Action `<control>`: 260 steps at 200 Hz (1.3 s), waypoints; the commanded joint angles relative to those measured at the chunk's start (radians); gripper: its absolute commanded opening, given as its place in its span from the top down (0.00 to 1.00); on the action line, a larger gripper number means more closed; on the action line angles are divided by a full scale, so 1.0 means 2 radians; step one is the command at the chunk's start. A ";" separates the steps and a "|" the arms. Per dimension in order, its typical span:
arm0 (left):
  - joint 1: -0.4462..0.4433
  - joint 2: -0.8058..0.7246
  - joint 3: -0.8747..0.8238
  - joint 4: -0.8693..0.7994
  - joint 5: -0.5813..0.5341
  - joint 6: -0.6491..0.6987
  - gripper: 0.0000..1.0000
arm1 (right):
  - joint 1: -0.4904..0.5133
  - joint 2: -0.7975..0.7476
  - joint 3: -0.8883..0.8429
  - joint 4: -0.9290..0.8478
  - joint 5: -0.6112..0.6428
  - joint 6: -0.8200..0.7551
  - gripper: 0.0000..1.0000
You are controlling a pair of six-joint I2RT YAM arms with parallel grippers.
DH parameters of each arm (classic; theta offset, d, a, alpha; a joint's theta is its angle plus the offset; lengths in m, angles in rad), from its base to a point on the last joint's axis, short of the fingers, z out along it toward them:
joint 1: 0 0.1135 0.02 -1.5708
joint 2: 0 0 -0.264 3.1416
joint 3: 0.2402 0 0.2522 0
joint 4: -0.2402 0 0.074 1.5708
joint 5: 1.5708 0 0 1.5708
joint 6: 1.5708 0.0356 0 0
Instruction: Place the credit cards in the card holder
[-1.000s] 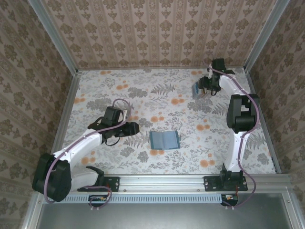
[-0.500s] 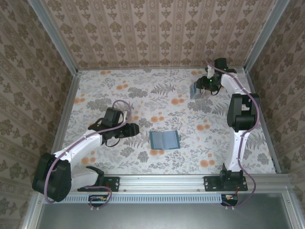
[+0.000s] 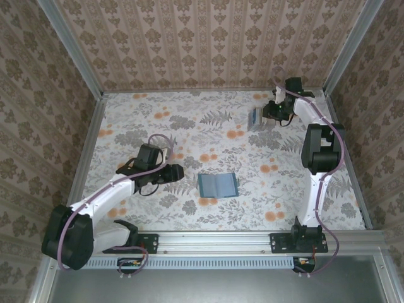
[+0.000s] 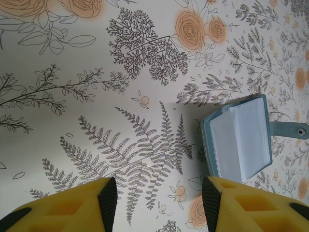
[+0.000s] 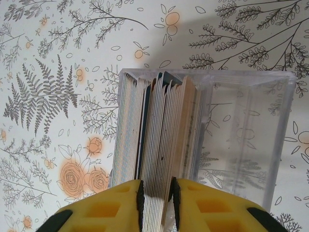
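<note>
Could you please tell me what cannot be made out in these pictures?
1. Right wrist view: the cards stand edge-on in the clear box, faces hidden; the right claw covers their near ends.
2. Left wrist view: the strap of the wallet is cut by the right edge; its pale inside is washed out, slots unclear.
3. Top view: the cards are too small to count.

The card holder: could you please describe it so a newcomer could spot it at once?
On the floral table, look near the middle, just right of the left gripper. The card holder lies open flat there, a teal-blue square with a paler inside. Unlike the clear box of credit cards at the far right, it is opaque.
</note>
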 commanded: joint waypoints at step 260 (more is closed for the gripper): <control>-0.049 0.078 0.032 0.037 0.005 -0.018 0.47 | 0.001 -0.042 -0.045 0.071 -0.016 0.028 0.79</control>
